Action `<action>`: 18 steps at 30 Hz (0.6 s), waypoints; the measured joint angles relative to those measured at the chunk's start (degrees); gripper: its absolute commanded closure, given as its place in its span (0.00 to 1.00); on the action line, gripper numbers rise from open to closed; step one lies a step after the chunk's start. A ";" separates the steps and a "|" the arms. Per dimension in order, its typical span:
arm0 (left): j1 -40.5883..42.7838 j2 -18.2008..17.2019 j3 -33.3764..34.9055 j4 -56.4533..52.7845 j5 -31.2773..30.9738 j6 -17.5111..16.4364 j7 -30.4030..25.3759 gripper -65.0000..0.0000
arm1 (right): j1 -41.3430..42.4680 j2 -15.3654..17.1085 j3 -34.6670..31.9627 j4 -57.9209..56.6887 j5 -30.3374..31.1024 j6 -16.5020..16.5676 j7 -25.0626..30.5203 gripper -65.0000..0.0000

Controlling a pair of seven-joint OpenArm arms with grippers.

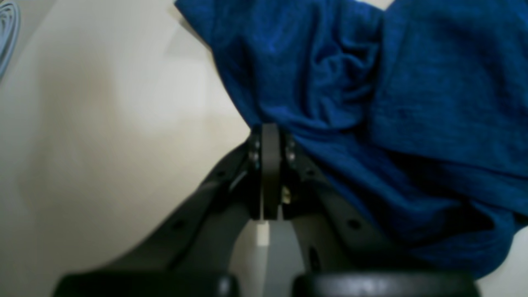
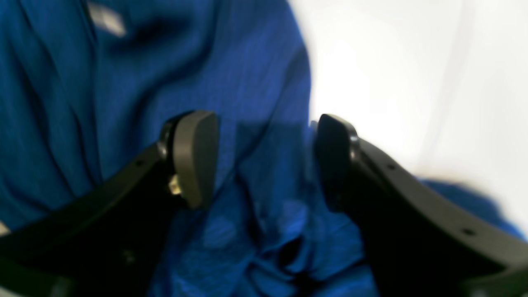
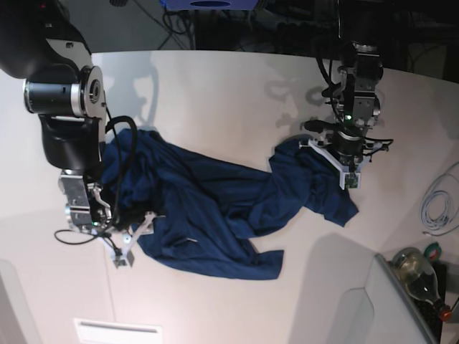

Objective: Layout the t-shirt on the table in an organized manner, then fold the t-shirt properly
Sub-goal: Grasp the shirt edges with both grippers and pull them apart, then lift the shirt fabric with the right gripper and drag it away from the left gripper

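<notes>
We see the t-shirt (image 3: 215, 208) lying rumpled across the table (image 3: 215, 93), stretched between our two claws. Our left gripper (image 1: 270, 132) has its jaws pressed together, with an edge of the cloth bunched at their tips. Our right gripper (image 2: 264, 161) stands with jaws spread wide, the cloth just beneath and between them, ungripped.

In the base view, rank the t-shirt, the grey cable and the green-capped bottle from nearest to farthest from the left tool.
Ranked from the left tool:
1. t-shirt: its bunched end is pinched right at the tool.
2. grey cable: looped at the table's right edge.
3. bottle: bottom right corner, off the table.
</notes>
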 measured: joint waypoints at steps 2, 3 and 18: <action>-0.33 0.09 -0.02 -2.01 0.15 0.02 -0.13 1.00 | -0.26 -0.33 0.00 -0.15 0.02 0.02 -0.15 0.75; -0.44 0.07 -0.02 -2.82 0.13 0.00 0.02 1.00 | -0.11 -0.37 0.00 -0.15 0.02 0.02 -0.17 0.85; -4.09 -1.36 -0.28 -11.58 0.17 0.42 -5.86 1.00 | 0.00 1.27 -0.28 25.03 0.35 0.26 -14.05 1.00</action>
